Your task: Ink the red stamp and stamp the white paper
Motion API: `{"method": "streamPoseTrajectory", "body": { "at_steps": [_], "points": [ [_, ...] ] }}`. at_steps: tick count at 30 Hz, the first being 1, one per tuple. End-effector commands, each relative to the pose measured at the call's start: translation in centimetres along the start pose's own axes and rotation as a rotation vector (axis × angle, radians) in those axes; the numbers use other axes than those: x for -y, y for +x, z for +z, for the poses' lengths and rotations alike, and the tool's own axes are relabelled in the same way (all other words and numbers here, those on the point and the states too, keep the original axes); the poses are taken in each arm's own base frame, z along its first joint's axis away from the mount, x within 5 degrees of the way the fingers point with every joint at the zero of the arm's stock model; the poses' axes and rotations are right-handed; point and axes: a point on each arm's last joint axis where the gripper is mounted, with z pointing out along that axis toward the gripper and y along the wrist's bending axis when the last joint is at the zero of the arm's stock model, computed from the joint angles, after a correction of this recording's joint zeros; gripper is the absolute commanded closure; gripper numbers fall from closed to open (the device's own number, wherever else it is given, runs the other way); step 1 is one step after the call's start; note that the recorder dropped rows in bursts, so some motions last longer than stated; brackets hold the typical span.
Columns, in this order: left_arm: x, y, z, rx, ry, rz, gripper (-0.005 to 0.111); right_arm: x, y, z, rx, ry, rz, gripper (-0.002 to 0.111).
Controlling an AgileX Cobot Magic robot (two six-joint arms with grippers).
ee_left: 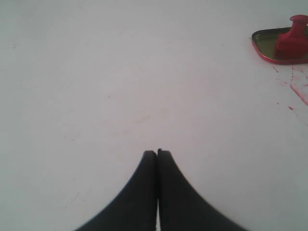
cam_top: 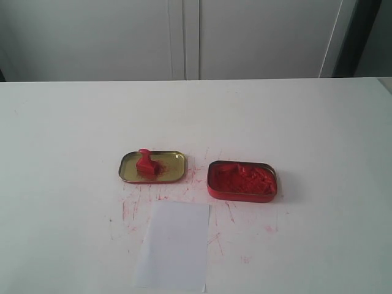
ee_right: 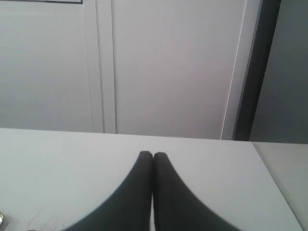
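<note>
Ext: red stamp (cam_top: 146,163) upright in gold lid (cam_top: 172,166) on table (cam_top: 61,141); red ink tin (cam_top: 240,195) near, apart; white paper (cam_top: 174,251) in front of both, red smears (cam_top: 131,211) around | L wrist: L jaws clenched, holding nothing, stamp well apart | R wrist: R jaws clenched, holding nothing, cabinet doors (ee_right: 168,72) beyond.

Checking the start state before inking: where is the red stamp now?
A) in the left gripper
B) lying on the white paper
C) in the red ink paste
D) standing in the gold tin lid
D: the red stamp stands upright in the gold tin lid.
</note>
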Motion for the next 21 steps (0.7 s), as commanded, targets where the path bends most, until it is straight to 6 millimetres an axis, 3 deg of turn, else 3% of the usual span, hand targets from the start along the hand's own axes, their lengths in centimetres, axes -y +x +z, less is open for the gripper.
{"method": "streamPoseTrajectory", "body": {
  "at_steps": [1, 15, 21],
  "points": [
    [0.0, 0.1, 0.0, 0.003, -0.002, -0.003, 0.107, 0.1, -0.9, 1.4, -0.087, 0.008, -0.006, 0.108],
    [0.0, 0.1, 0.0, 0.003, -0.002, -0.003, 0.107, 0.0, -2.5, 7.6, -0.409, 0.012, 0.025, 0.108],
    [0.0, 0.1, 0.0, 0.003, -0.002, -0.003, 0.107, -0.2, -1.4, 10.2, -0.556, 0.002, 0.043, 0.108]
  ]
}}
